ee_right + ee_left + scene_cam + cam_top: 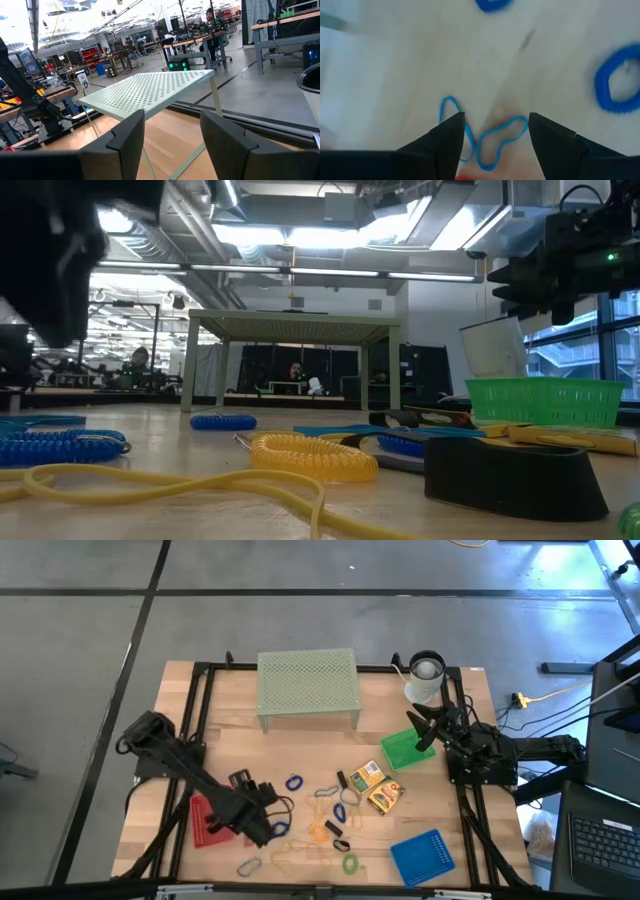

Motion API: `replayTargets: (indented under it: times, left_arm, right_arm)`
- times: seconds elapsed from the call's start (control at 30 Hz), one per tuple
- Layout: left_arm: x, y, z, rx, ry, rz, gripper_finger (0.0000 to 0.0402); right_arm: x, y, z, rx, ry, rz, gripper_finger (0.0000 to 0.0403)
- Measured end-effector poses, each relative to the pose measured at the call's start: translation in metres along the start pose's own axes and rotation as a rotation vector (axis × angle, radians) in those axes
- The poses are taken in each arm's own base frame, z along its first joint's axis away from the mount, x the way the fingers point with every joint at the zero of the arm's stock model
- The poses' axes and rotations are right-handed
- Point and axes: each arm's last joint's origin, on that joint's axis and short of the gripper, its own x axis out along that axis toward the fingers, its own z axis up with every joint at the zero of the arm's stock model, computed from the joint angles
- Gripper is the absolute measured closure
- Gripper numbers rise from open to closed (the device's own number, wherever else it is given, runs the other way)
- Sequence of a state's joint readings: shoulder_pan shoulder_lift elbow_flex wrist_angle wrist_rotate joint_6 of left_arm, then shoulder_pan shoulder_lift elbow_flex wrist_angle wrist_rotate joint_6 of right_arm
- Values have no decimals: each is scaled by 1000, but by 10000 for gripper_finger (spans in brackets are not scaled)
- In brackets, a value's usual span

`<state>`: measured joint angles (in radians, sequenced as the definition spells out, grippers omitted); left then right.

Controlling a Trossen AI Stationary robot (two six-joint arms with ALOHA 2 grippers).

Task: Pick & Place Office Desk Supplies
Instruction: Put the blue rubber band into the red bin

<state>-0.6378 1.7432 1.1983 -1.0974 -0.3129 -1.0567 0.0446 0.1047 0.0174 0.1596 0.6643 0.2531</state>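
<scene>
Showing in the left wrist view: blue rubber band (492, 142) between open fingers (451, 135).

- The red tray (203, 821) lies partly under the left arm; its right part is covered in the high view.
- In the left wrist view a blue rubber band (497, 141) runs out of sight behind the left end effector (496, 131) fingers.
- A blue coil ring (618, 78) is cut by that picture's top edge, and another (492, 4) by the right edge.
- In the low view the blurred black left gripper blocks what lies behind it.
- Small items around the yellow boxes (375, 786) are too small to tell apart.
</scene>
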Motion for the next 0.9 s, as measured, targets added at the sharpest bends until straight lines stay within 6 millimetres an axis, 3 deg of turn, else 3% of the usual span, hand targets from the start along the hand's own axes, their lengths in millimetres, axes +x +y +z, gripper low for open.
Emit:
replayTargets:
  times: [0.13,0.33,0.9]
  left_arm:
    - [6,2,1,44,83,-43,186]
    - [16,1,0,41,72,-71,198]
    - [56,4,-31,16,69,-121,200]
  right_arm:
    - [0,0,0,0,0,0,209]
    - [0,0,0,0,0,0,209]
    - [0,0,0,0,0,0,209]
